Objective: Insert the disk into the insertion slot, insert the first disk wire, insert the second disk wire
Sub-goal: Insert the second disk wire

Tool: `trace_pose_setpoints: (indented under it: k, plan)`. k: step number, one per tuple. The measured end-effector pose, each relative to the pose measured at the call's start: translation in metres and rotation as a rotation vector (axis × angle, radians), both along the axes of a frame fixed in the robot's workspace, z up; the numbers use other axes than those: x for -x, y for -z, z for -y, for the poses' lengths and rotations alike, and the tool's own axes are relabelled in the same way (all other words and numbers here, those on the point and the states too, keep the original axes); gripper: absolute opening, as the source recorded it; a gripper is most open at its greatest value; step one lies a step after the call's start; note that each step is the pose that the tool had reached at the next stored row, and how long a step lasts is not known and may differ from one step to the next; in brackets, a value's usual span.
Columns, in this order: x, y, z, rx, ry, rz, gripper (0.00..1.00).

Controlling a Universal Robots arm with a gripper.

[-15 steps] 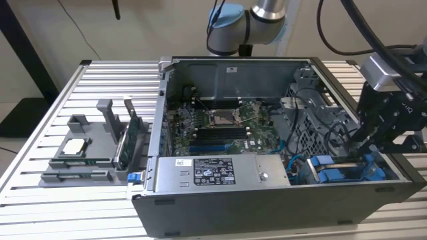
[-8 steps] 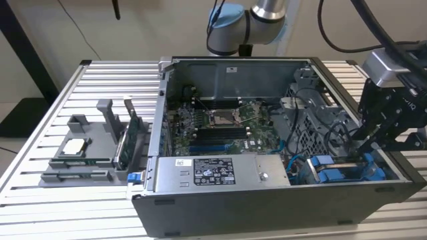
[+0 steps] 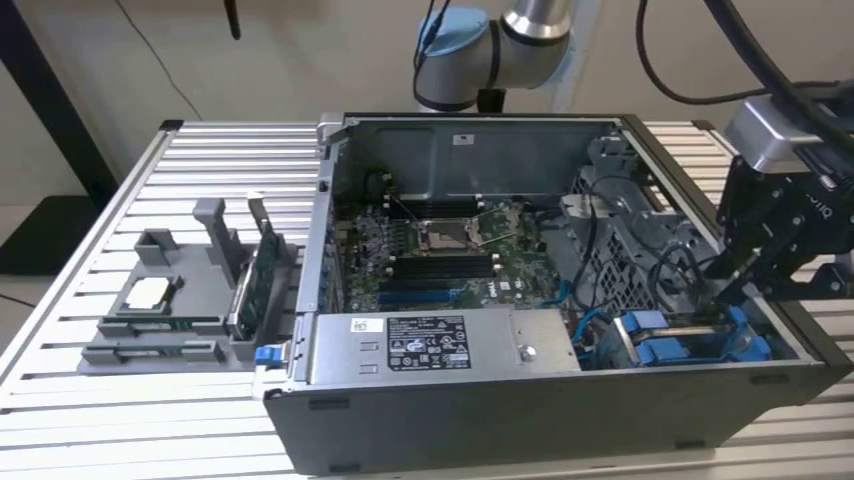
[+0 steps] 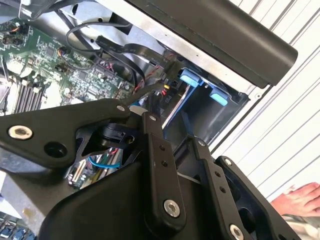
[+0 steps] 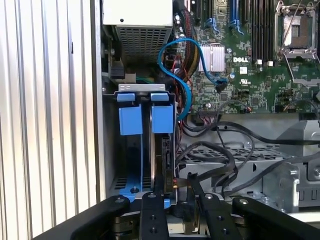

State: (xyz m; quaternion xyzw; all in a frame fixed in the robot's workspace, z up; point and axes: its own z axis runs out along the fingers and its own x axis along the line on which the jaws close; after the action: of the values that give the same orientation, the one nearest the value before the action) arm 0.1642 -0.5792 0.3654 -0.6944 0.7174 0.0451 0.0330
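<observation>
Hovering tool [image 3: 745, 288] inside case wall [image 3: 807, 345], disk [image 3: 674, 347] close beside

1. The table [image 3: 200, 160] is showing bare ribbed metal (gleaming dully).
2. The computer case [image 3: 534, 430] is showing matt dark-grey metal.
3. The disk carrier [image 5: 162, 119] is shining as smooth blue plastic.
4. The gripper [image 5: 174, 195] is looking matt black.

Slatted metal table [image 3: 200, 160] carrying an open computer case [image 3: 534, 430] and a parts holder [image 3: 200, 270].
The dark case sits across the table's middle and the exterior view's right. The grey moulded holder stands apart from it, toward the exterior view's left. In the second wrist view a hand [image 4: 300, 200] seems to rest on the slats.
</observation>
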Motion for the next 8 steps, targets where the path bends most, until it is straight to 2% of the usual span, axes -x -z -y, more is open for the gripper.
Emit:
trace_pose_setpoints:
  k: [8]
  plan:
    - [-0.0048,-0.0002,-0.0049,0.0000,0.000,-0.0008,0.33]
